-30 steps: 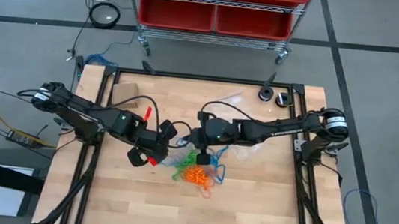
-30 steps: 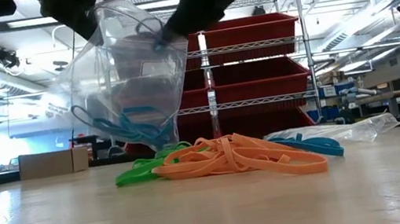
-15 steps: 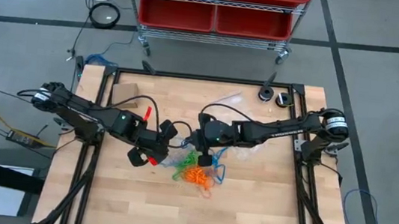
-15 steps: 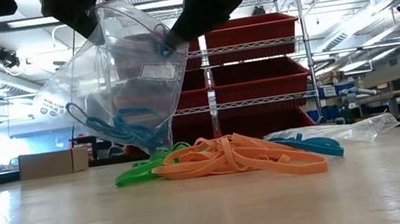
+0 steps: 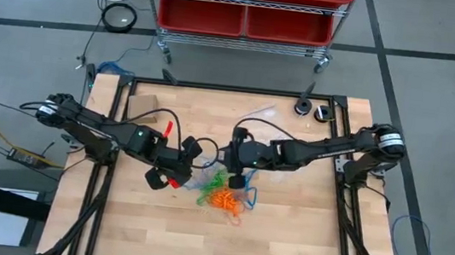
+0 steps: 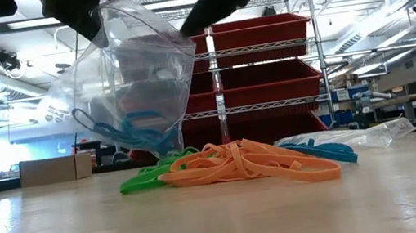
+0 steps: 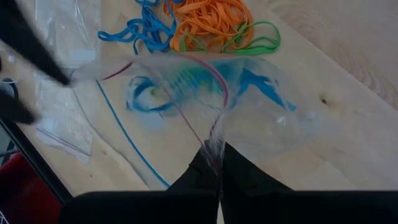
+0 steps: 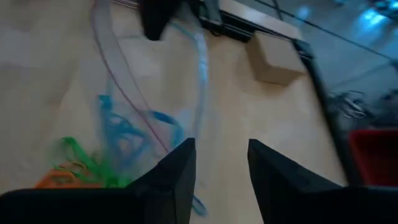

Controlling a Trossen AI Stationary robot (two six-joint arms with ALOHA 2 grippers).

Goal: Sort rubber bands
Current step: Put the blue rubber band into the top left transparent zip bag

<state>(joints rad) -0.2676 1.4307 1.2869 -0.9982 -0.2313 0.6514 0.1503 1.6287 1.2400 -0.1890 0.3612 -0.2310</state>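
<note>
Closest to the low cam: the loose rubber bands (image 6: 252, 163) sit in a tangle roughly mid-desk, orange on top, green poking out one side, blue trailing off the other. None of these are sorted yet imo.

Just above/behind that pile the left gripper (image 7: 214, 163) is clenched on the edge of a clear zip bag (image 6: 132, 78) and holds it up off the desk, mouth up and belly hanging down. Makes sense: one arm acts as the bag holder so the opening stays reachable. A few blue bands (image 6: 129, 130) are already sitting at the bottom of it, so prob this is the blue bag.

The right gripper (image 8: 221, 171) is right beside the bag's mouth, above the pile. In its own wrist cam the fingers stand apart w/ nothing between them, so released, not carrying anything. My guess is it's at the drop-off spot and next needs to go down for another blue one, which will be fiddly bc they're tangled w/ the orange.

Farther back there's a 2nd clear bag (image 6: 352, 138) lying flat on the desk past the pile, prob for another colour. Toward the far left corner of the desk is a small cardboard box (image 5: 143, 103).
</note>
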